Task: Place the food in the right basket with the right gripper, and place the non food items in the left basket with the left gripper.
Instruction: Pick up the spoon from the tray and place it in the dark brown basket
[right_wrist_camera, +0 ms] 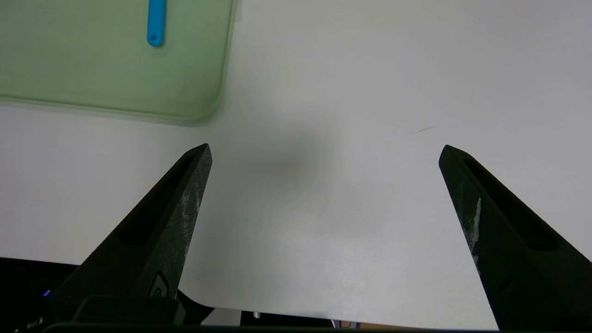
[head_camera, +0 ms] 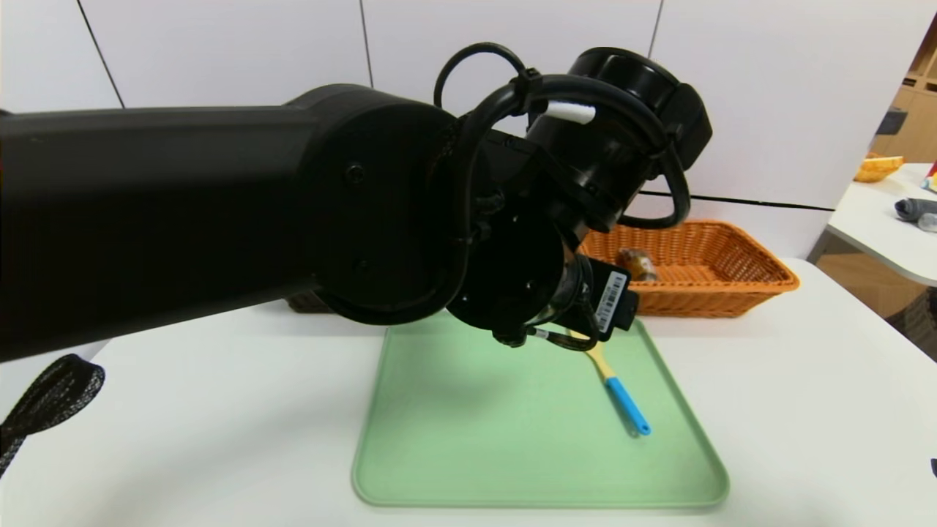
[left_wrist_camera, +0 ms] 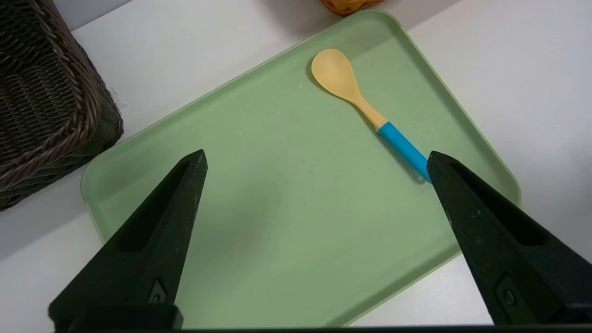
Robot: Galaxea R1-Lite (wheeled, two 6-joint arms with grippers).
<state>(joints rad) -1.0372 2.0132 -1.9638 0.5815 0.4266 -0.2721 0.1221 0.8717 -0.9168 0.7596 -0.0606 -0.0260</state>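
Left gripper over green tray, jaws spread, nothing between. Spoon lies on tray, inside the rim, blue handle partly behind one fingertip in left wrist view. Dark basket by tray corner. Right gripper above white table near its edge, jaws spread, nothing held; bare table around tray's near corner. Food packet in orange basket, beyond tray. White barcode label on left arm, text too small to read.
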